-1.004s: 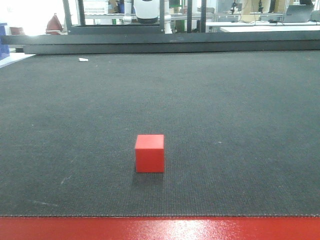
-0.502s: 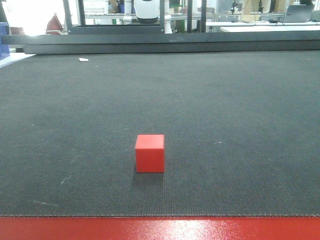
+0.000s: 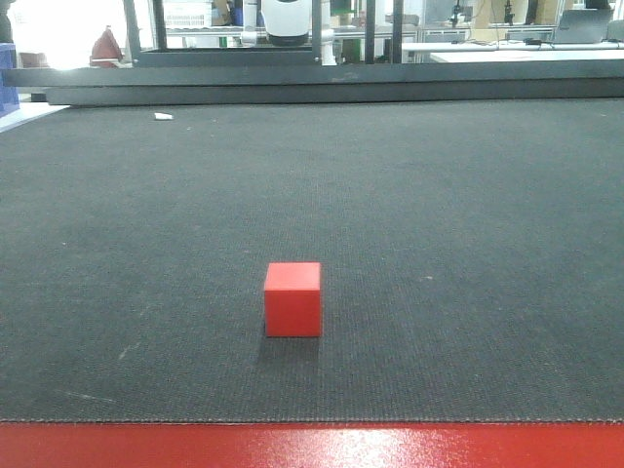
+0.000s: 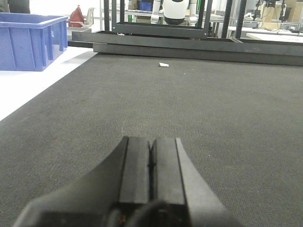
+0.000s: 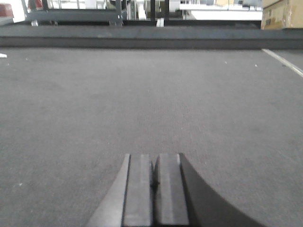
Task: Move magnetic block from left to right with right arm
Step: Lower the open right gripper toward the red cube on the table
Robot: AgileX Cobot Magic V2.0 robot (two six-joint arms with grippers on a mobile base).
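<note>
Looking through the front camera, I have the magnetic block (image 3: pixel 292 299) sitting flat on the dark mat (image 3: pixel 468 214), a touch left of the view's centre and close to the glossy red table edge (image 3: pixel 312 447), with bare mat on every side of it. It is a cube, so there is no long axis to line up with; one face looks almost square to the front camera, and I would set the fingers across the two side faces. The trouble is that neither wrist camera shows it. The right gripper (image 5: pixel 155 170) has its two pads pressed together with nothing between them, and ahead of it I see only mat, with a cardboard box (image 5: pixel 282 13) far off at the upper right. The left gripper (image 4: pixel 150 156) is clenched and empty too, facing mat, a white scrap (image 4: pixel 164 65) and a blue bin (image 4: pixel 28 40) off to its left. No arm appears in the front view, so I cannot tell which way the block lies from the right jaws, nor which arm is nearer. My judgement is that the pickup has not begun: the right arm must first bring the cube into its own camera, part its pads, then come down over it.
</note>
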